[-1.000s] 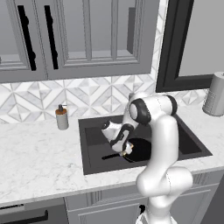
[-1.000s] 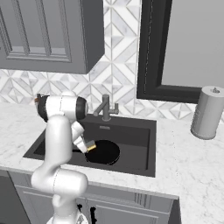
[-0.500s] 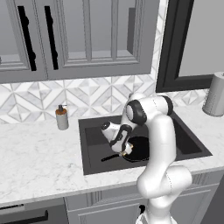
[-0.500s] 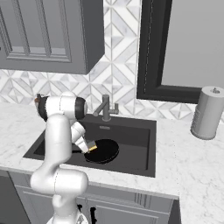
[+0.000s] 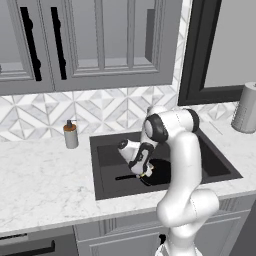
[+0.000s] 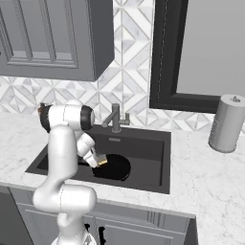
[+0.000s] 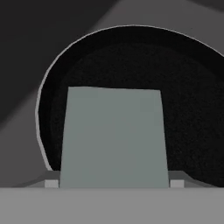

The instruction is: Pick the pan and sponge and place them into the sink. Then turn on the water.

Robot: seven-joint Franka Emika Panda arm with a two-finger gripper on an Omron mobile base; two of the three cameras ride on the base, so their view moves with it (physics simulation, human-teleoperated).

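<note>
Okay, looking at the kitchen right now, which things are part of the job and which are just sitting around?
Job: pan in the sink; sponge in the gripper; faucet.
Lying about: soap dispenser, paper towel roll, upper cabinets.

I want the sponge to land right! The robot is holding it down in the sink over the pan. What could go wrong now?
Two things might go wrong:
1. The gripper holds the small grey-green and yellow sponge right above the round black frying pan, so it may drop into the pan, not onto the dark grey sink's floor.
2. The grey metal faucet stands close behind the arm, which could bump it when lifting out.
</note>
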